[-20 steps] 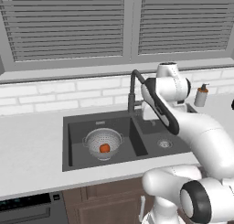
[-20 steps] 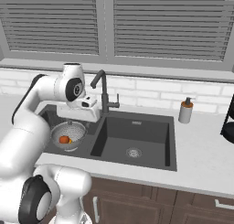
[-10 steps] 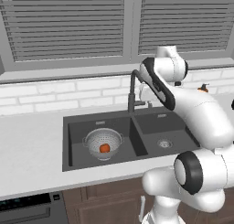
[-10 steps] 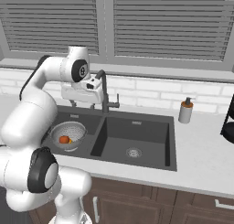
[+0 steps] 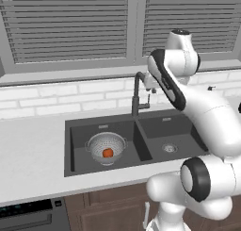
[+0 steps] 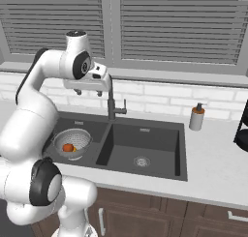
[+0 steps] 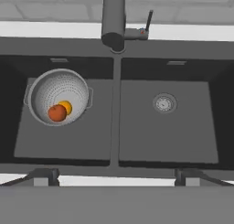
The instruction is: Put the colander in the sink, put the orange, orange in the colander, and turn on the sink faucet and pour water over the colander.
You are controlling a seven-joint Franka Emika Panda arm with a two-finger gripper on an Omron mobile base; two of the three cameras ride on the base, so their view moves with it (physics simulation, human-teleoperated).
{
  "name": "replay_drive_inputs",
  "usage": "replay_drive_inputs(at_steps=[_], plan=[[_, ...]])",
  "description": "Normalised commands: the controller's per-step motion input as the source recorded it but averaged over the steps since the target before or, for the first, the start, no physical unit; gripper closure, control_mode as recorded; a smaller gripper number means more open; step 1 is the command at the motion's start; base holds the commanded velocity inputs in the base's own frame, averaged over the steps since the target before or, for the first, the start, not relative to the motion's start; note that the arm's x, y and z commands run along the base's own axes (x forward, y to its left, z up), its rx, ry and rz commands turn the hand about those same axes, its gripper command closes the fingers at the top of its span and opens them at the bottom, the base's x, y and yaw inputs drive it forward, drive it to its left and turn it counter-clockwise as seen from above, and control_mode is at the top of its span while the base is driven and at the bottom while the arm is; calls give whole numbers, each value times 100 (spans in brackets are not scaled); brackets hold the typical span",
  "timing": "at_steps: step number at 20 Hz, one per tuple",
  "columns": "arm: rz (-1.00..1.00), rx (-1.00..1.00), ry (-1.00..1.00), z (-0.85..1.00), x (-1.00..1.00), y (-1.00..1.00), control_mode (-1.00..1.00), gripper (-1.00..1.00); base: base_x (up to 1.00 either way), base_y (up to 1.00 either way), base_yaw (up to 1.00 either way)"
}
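From the left base, your gripper [image 5: 149,84] hangs beside the faucet [image 5: 137,94]. From the right, the colander [image 6: 72,141] sits in the left basin. Hand view: jaws spread; lever [image 7: 148,23] lies ahead, upright, right of the spout.

We found no readable text, label, brand, number or sign on anything in these views.

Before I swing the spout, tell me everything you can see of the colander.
The colander is a round, silver-grey, metal-looking bowl dotted with small holes, with a small handle on each of two opposite sides. It sits upright on the floor of the sink's left basin, off the faucet spout's line. Two fruits lie inside, touching each other. No water reaches it.
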Motion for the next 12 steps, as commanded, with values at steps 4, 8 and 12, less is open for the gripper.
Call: replay_drive_inputs(at_steps=[4,8,12], plan=[[2,0,-32,22,3,0,-100,-100,0,0,0],[0,0,0,43,18,0,-100,-100,0,0,0],[0,0,6,32,16,7,-100,-100,0,0,0]])
